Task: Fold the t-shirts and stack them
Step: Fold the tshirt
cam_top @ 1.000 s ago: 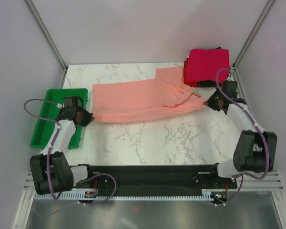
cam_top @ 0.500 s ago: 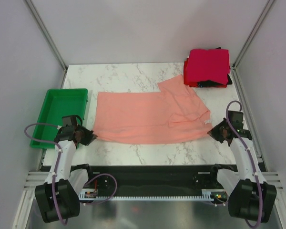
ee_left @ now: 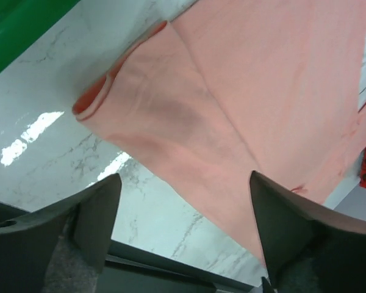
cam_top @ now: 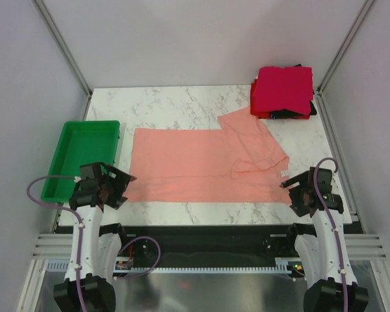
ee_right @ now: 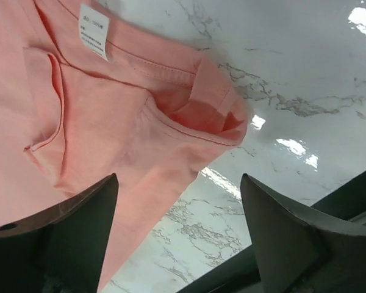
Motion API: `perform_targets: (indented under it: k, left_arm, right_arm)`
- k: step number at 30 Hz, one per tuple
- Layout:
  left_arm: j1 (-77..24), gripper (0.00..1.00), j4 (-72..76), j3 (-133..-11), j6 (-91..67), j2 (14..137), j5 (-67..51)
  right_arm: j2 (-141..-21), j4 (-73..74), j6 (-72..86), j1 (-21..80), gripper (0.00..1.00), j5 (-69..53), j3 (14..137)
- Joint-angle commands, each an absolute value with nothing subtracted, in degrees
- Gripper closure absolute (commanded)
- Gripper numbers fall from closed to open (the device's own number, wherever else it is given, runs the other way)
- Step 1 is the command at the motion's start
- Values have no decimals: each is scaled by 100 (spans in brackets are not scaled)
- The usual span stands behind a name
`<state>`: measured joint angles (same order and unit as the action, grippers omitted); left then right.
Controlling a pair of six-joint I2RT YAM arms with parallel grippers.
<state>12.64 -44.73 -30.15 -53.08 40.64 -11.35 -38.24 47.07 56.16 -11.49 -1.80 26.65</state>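
Note:
A salmon-pink t-shirt (cam_top: 201,162) lies spread flat across the marble table, folded lengthwise, a sleeve pointing to the back right. Its left end (ee_left: 189,110) shows in the left wrist view, its collar end with a white label (ee_right: 93,32) in the right wrist view. A stack of folded t-shirts, crimson on top (cam_top: 284,90), sits at the back right corner. My left gripper (cam_top: 117,184) stands open at the shirt's near left corner, nothing between its fingers (ee_left: 91,213). My right gripper (cam_top: 298,190) is open just off the near right corner, holding nothing.
A green plastic tray (cam_top: 78,159) lies at the table's left edge, next to my left arm. The table's front edge and a dark rail (cam_top: 201,234) run close below both grippers. Grey walls enclose the cell.
Both grippers pulled the shirt toward the near edge, laid it flat, then opened and let go of it. Both arms have drawn back nearer the front edge.

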Motion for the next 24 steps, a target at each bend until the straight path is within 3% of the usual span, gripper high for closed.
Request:
perform_targets:
  k: [1, 7, 12, 14, 24]
  left_arm:
    - [1301, 3, -5053, -3855, -5117, 3832, -943]
    - [1301, 4, -4757, -4587, -4178, 4025, -957]
    - [1301, 5, -4544, -5079, -3209, 4420, -924]
    - [1301, 1, -4579, -5203, -2910, 4500, -581]
    - [1239, 1, -4202, -4685, -2795, 4561, -334]
  right_arm:
    - [-3805, 4790, 5408, -1178, 9, -35, 3136]
    - [-4656, 3438, 4466, -889, 12, -826, 4480]
    - [-7124, 3577, 3508, 1070, 10, 482, 7138]
    - [-8289, 3568, 3201, 1317, 10, 545, 8280]
    - [-12434, 3805, 2672, 1599, 15, 817, 12194]
